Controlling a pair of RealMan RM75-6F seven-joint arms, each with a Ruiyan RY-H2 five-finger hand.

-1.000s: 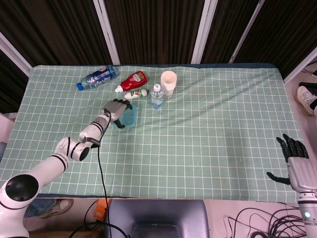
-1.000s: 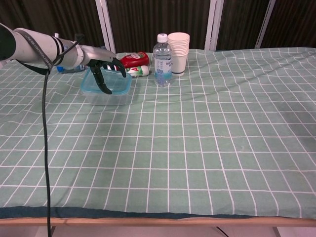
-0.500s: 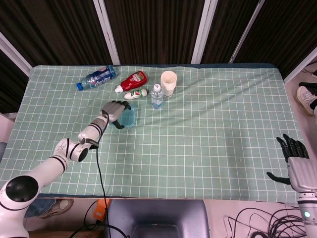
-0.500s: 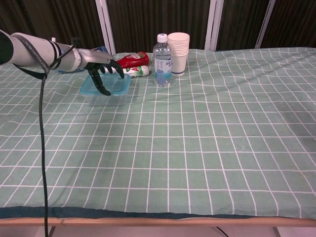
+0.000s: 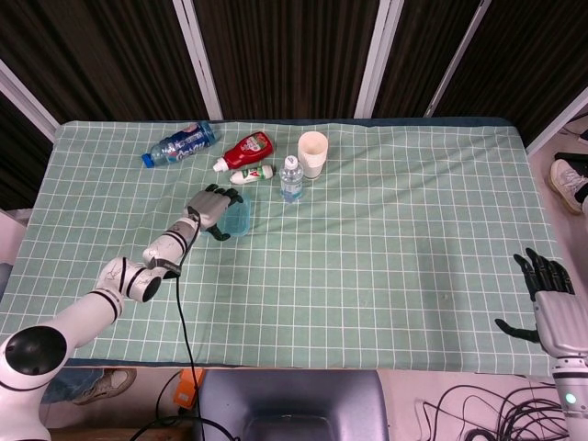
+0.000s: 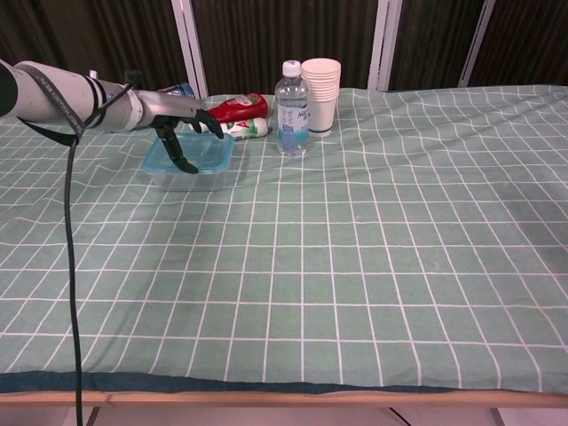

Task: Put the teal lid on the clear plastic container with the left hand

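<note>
The clear plastic container (image 6: 192, 174) stands on the green checked cloth at the back left, with the teal lid (image 6: 206, 147) lying on top of it. My left hand (image 6: 181, 130) reaches over the lid from the left, fingers spread and curved down onto it, thumb at the near side. From the head view the left hand (image 5: 211, 209) covers the left part of the lid (image 5: 241, 219). Whether the lid is fully seated is hidden by the hand. My right hand (image 5: 549, 308) hangs off the table's front right corner, fingers apart, holding nothing.
Behind and to the right of the container stand a water bottle (image 6: 291, 108) and a stack of paper cups (image 6: 320, 83). A red ketchup bottle (image 6: 238, 107), a small white and green bottle (image 6: 249, 129) and a blue-labelled bottle (image 5: 179, 144) lie nearby.
My left hand has shifted slightly to the left over the lid, and the container has slid a little left with it. The right hand has not moved.
</note>
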